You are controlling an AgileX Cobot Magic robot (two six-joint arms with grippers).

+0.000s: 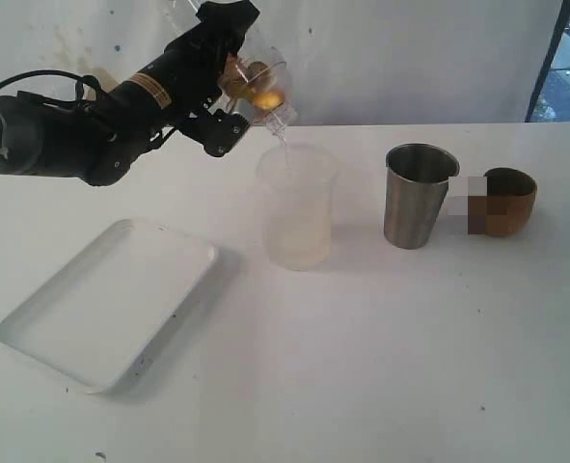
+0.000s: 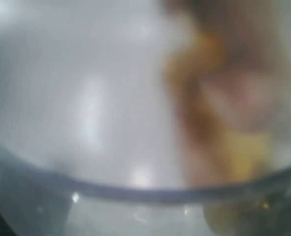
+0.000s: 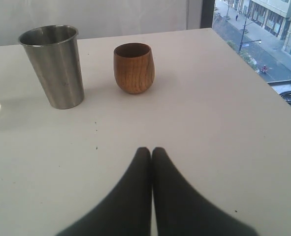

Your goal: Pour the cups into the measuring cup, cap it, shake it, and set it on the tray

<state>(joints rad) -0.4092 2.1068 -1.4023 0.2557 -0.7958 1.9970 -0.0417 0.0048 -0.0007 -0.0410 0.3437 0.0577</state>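
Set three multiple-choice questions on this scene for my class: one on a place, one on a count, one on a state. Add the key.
1. In the exterior view, where on the table does the white tray lie?
A. near left
B. far right
C. dead centre

2. How many cups stand on the table?
A. one
B. three
C. five

3. The right arm's jaws are:
A. wide open
B. shut on a cup
C. shut, holding nothing

Key:
1 A: the tray fills the lower left of that view.
2 B: the frosted cup, steel tumbler and brown cup stand there, while a clear cup is held tilted above.
3 C: the right wrist view shows the tips pressed together over bare table.
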